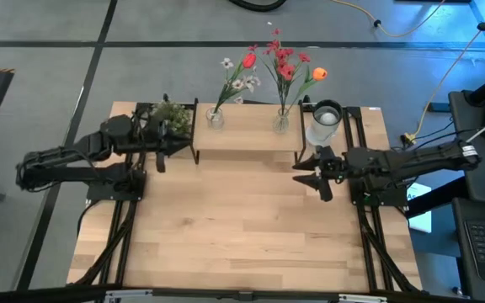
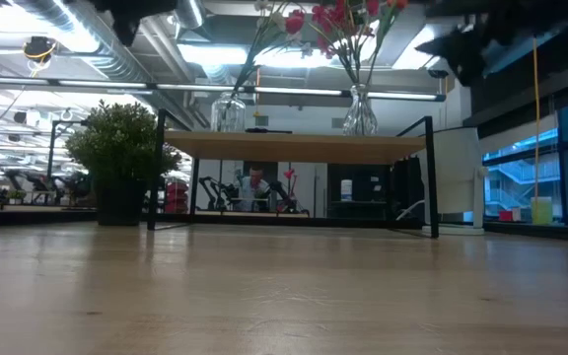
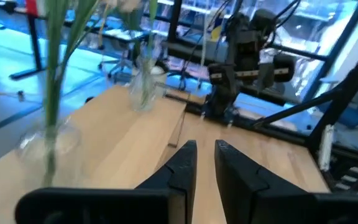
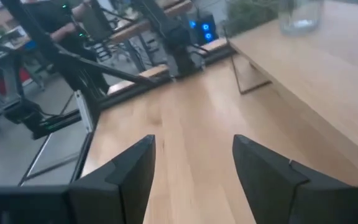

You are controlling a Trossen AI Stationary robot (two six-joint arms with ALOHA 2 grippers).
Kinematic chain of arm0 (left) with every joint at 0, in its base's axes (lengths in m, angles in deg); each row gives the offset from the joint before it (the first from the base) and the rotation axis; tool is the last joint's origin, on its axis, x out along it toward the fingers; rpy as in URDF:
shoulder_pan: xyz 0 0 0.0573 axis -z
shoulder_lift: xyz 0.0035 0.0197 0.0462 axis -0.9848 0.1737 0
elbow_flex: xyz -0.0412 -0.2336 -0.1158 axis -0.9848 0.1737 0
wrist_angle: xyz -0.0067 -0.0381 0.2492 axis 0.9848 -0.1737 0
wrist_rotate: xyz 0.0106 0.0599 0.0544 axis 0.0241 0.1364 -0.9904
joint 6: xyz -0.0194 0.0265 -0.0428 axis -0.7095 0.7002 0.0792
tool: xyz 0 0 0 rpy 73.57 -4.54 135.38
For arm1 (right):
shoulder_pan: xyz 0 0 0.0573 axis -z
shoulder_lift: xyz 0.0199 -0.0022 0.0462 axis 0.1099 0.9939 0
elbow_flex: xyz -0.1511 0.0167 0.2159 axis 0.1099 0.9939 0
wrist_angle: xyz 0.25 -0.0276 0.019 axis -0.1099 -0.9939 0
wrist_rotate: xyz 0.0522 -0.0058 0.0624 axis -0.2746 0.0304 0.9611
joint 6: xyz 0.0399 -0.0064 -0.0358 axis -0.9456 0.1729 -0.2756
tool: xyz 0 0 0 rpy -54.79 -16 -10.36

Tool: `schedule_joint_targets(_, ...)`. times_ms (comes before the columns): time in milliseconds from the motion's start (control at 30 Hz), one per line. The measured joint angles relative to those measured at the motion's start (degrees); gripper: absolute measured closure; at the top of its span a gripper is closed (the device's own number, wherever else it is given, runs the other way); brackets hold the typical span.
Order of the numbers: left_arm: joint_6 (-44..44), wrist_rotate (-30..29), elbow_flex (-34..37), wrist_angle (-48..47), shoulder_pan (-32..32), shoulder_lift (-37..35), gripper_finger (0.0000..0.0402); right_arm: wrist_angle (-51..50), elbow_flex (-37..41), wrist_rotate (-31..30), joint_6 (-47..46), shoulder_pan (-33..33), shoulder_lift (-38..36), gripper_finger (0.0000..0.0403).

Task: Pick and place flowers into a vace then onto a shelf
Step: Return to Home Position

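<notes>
Closing stage of the task, with both arms due to be brought home. At 6 o'clock the wooden tabletop (image 1: 242, 244) is shown with nothing on it.

Toward mid-table, the right gripper (image 4: 192, 142) is seen at about 3 o'clock. It is held above the tabletop and pointed toward 9 o'clock, just off the shelf's near right corner. Its fingers are partly open and nothing is held between them. The left gripper (image 3: 204, 146) is placed at about 10 o'clock, beside the shelf's left end, and is aimed toward 3 o'clock along the board. Its fingers are drawn almost together with only a slim gap, and nothing is gripped. Each forearm is stretched inward from its own side of the table.

At 12 o'clock the shelf (image 1: 247, 139) is set against the far edge. Two clear glass vases are carried on it. The left vase (image 1: 215, 119) is filled with the white-blossom sprig (image 1: 226, 64) and the red tulip (image 1: 248, 61). The right vase (image 1: 282, 123) is filled with the red spray (image 1: 282, 57) and the orange tulip (image 1: 319, 74). A potted plant (image 1: 171, 116) is flanked to the shelf's left and a pale container (image 1: 324, 119) to its right.

Placement is judged complete. Only withdrawal is called for next, each arm being folded outward and away without the shelf legs, the plant or the stems being brushed.
</notes>
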Motion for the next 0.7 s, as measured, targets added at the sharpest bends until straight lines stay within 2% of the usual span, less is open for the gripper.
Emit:
schedule_joint_targets(233,0.0,-2.1,6.4,-0.1,0.0,-9.3,0.0351,10.7,6.9,1.2,4.7,-0.1,-4.0,0.0186)
schedule_joint_targets(500,-1.5,-3.3,13.1,-0.1,0.0,-21.3,0.0351,12.6,11.8,3.3,5.9,-0.1,-11.4,0.0186)
schedule_joint_targets(700,-1.5,-4.2,16.2,-0.2,0.0,-28.5,0.0351,17.9,16.2,6.3,7.9,-0.2,-16.5,0.0186)
